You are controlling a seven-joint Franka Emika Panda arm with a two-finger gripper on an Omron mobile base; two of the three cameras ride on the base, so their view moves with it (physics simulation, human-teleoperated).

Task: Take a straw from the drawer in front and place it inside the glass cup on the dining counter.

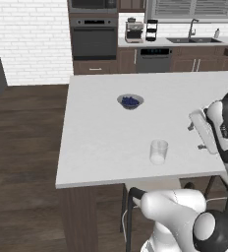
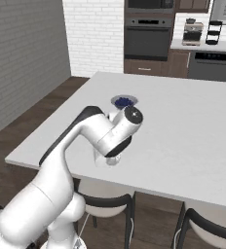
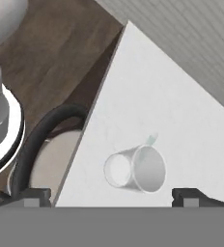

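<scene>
Straw [image 3: 152, 140], if that is what the thin pale sliver is, leans out over the far rim of the glass cup [image 3: 135, 169] in the hand view; it is too faint to be sure, and the base views show nothing of it. The cup stands upright on the dining counter [image 1: 96, 147], close to the near edge, well apart from the grey bowl of berries [image 1: 130, 101] further in. In the hand view the gripper [image 3: 114, 195] looks down on the cup, which lies between the two dark fingertips [image 3: 189, 194] and just beyond them, touching neither. The fingers are spread wide and carry nothing. In the left base view the gripper [image 1: 195, 137] hangs over the counter to the right of the cup, near it but apart. Judging from this, the placing step looks to be at its end, the straw delivered and let go. The next move calls for a clean retreat up and away from the cup, with the fingers kept wide so they do not catch the rim or the sliver. A sideways brush would be the risk, since the cup is light and sits near the counter's edge above a dark-backed chair [image 3: 41, 140].
</scene>
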